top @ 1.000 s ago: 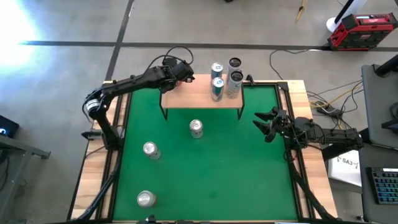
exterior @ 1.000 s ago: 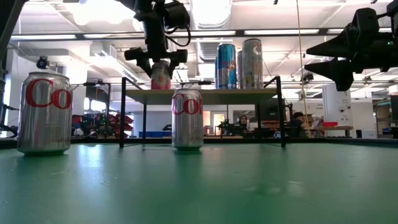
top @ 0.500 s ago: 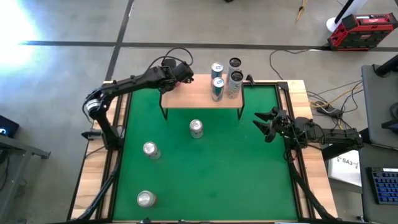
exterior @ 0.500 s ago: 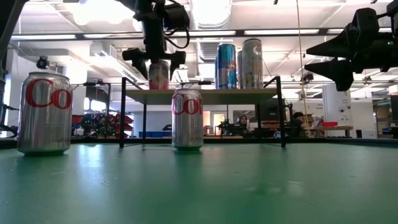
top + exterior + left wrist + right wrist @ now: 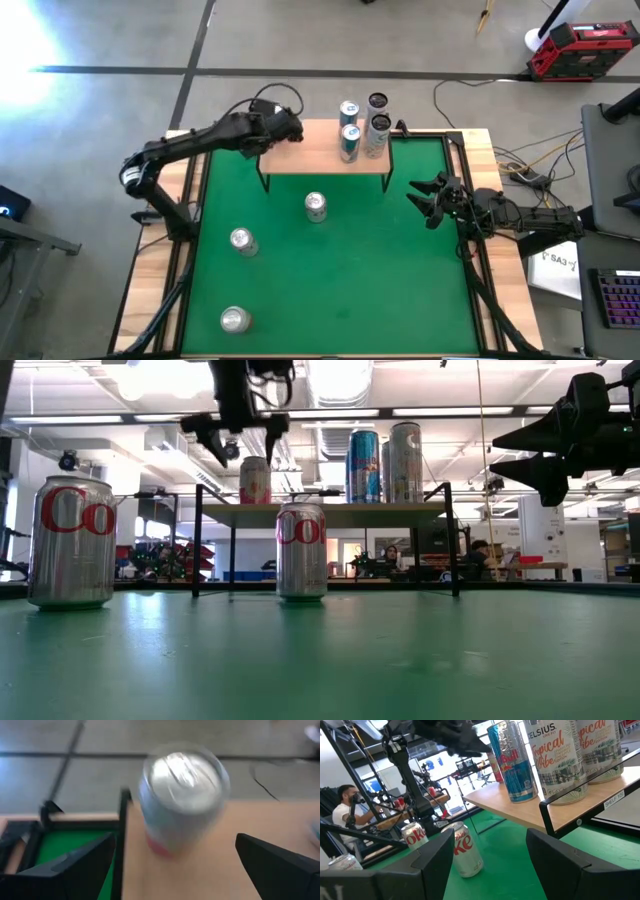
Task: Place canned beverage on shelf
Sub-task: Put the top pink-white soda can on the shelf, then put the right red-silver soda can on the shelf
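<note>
Green matting (image 5: pixel 330 280) covers the table, and nearest the low camera two soda cans stand on it, one at the left (image 5: pixel 70 541) and one just before the shelf (image 5: pixel 301 551); the high view shows a third (image 5: pixel 234 319) near the front edge. Behind them the shelf (image 5: pixel 320 512), a wooden top on thin black legs, carries four tall cans (image 5: pixel 360 125) crowded at its right end and a pale can (image 5: pixel 255 480) standing upright near its left end, close to the left edge. The left gripper (image 5: pixel 235 432) hovers just above and a little left of that can, fingers spread wide and holding nothing. At the table's right side the right gripper (image 5: pixel 428 199) waits in the air, part-open and empty.

The main risk is judged to lie in the retreat: the can sits near the shelf's left edge, so a sideways sweep or a dip of a finger (image 5: pixel 280 865) could clip its rim and topple it onto the mat. A straight lift would avoid that. Later placements may crowd it, as free board between the cans is limited
</note>
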